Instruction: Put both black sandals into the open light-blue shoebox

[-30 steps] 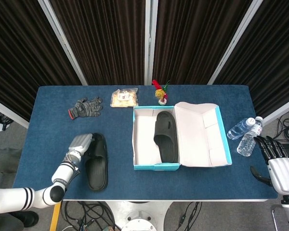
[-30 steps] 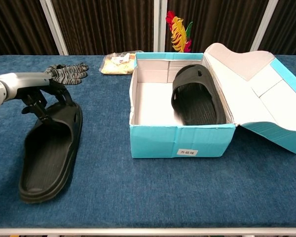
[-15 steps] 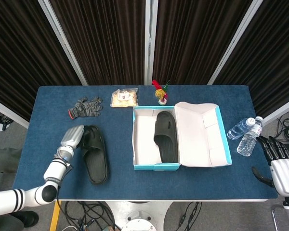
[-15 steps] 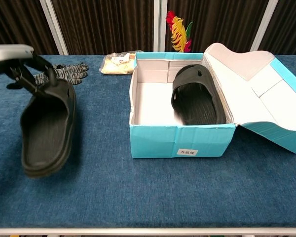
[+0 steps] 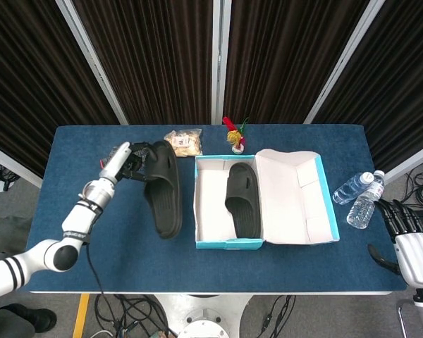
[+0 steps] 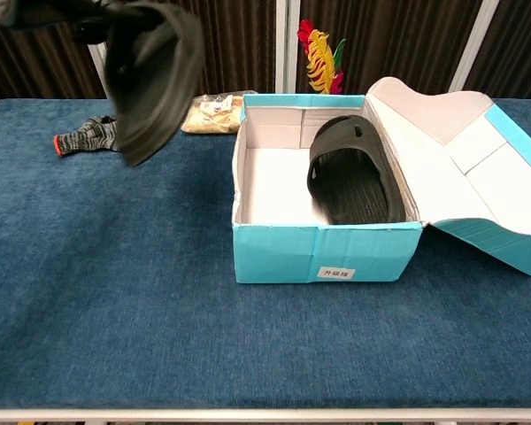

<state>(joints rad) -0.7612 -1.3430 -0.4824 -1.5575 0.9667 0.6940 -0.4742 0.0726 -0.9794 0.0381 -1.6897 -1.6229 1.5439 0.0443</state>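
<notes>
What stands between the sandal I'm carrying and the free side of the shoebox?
Only the shoebox's own left wall. The left hand holds the lifted sandal well above the table, left of the box. The other sandal lies along the box's right side, leaving the left side free.

A dark-blue carpet-like cloth covers the table (image 5: 296, 271), filling the middle of the head view and the whole lower part of the chest view; behind it, across the top of both frames, hang dark pleated curtains (image 5: 155, 60), split by pale slanted and upright frame bars (image 5: 92, 60); grey floor (image 5: 14, 211) shows at the left and right edges of the head view; black cables (image 5: 127, 310) tangle along the bottom edge under the table; the light is even and soft.
</notes>
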